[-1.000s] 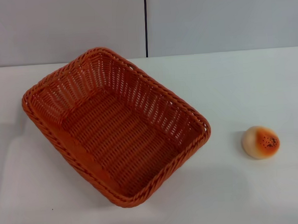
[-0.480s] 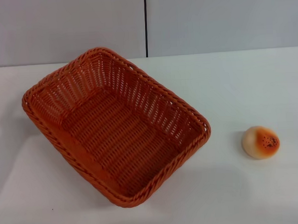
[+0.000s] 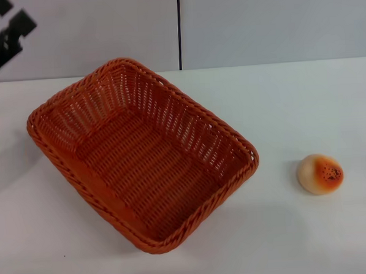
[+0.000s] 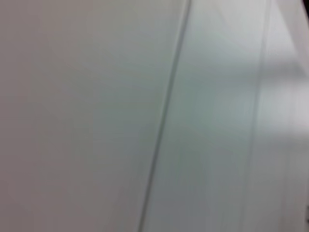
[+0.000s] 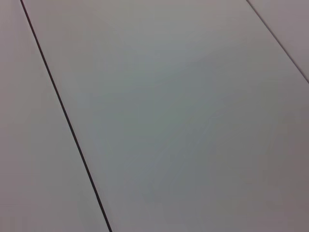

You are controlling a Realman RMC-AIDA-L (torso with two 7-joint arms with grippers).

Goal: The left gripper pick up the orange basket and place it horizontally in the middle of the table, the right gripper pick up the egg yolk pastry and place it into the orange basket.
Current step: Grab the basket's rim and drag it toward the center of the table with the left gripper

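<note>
Left gripper (image 3: 1,37): one black claw, showing at the far left corner of the head view, high above the table and in front of the wall; two dark finger shapes are visible with a pale gap between them, so the fingers stand apart, released, with nothing between them.
Left gripper to basket: well apart; the claw is up and to the left of the basket's far left corner, not touching it.
Right gripper: not seen in any view; its wrist camera shows only pale wall panels with a dark seam.
Orange basket (image 3: 141,154): one, resting on the table left of centre, turned at a slant so its long sides run diagonally from far left to near right; open side up, nothing inside it.
Egg yolk pastry (image 3: 320,174): one, sitting on the table to the right of the basket, well apart from it, its orange-brown speckled top tipped toward the right.
Table (image 3: 292,107): one white top, carrying the basket and the pastry.
Wall (image 3: 257,22): pale panels behind the table, with one dark vertical seam above the basket's far edge.
Left wrist view: blurred pale panels only.
</note>
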